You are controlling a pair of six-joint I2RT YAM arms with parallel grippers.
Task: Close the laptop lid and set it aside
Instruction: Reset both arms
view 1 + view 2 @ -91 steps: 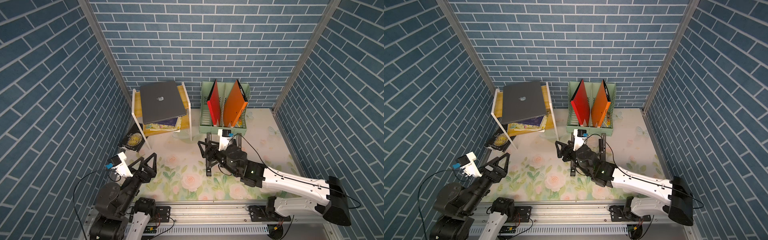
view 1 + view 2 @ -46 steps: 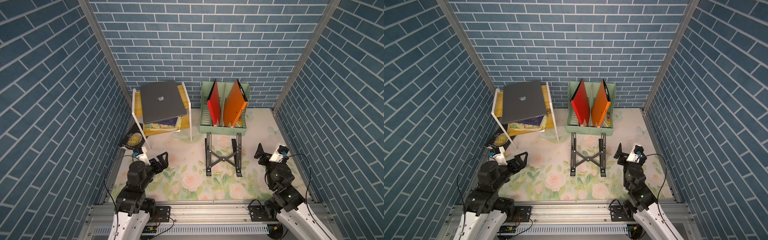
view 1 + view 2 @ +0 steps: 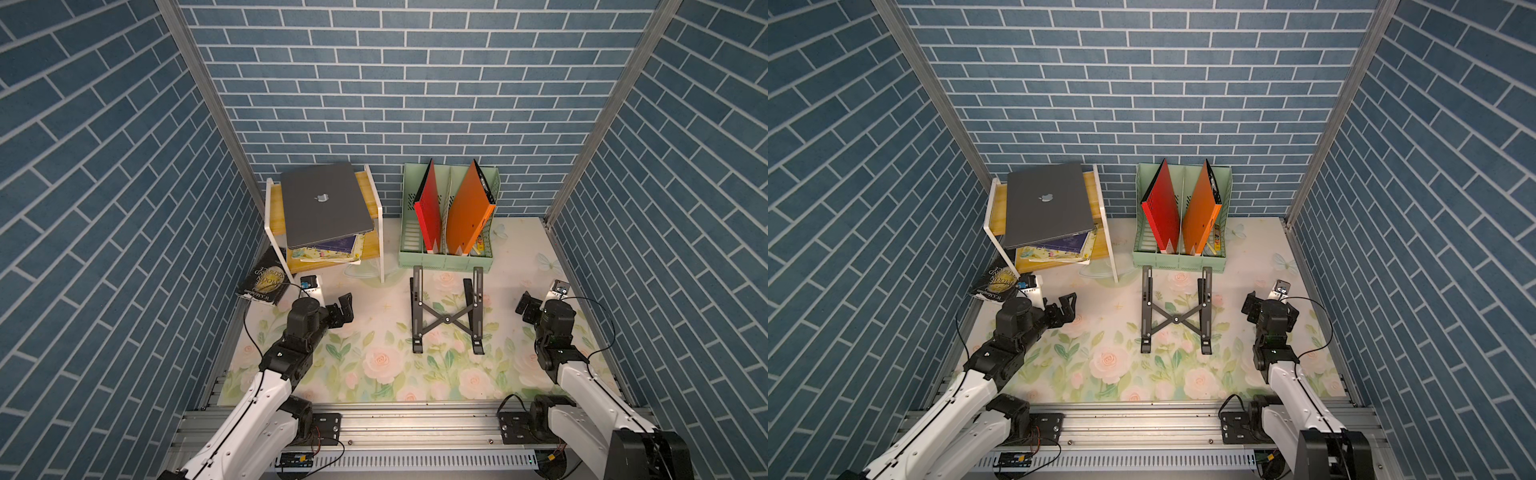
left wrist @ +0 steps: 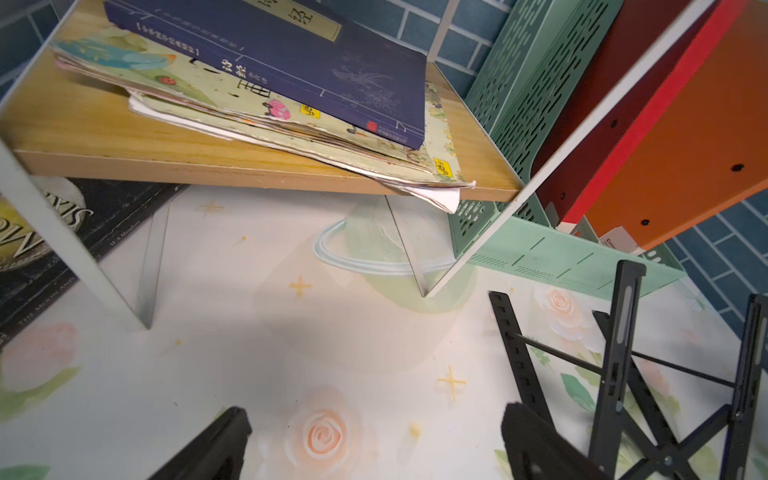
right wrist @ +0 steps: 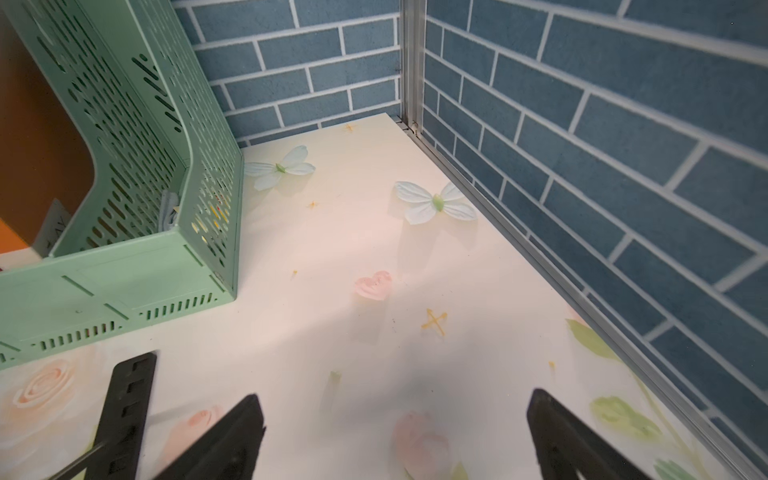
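Observation:
The grey laptop (image 3: 324,203) (image 3: 1046,203) lies on the top board of the wooden shelf (image 3: 371,195) at the back left. The laptop lid is shut flat, Apple logo up. One corner of the laptop overhangs the front of the shelf. My left gripper (image 3: 343,309) (image 3: 1065,309) hovers open above the mat, in front of the shelf and well below the laptop. My right gripper (image 3: 1271,306) stands open near the right wall, far from the laptop. Nothing lies between the fingers of the left gripper (image 4: 376,415) or the right gripper (image 5: 397,399). Neither wrist view shows the laptop.
A black folding stand (image 3: 446,320) stands mid-mat between the arms. Behind it a green file rack (image 3: 446,261) holds a red folder (image 3: 428,208) and an orange folder (image 3: 469,208). Books (image 4: 266,83) lie on the lower shelf. A black book (image 3: 264,282) leans at the left wall.
The right arm, stretched over the black stand a second ago, has drawn back to the right wall. The left arm has come down toward the shelf. The laptop has not moved.

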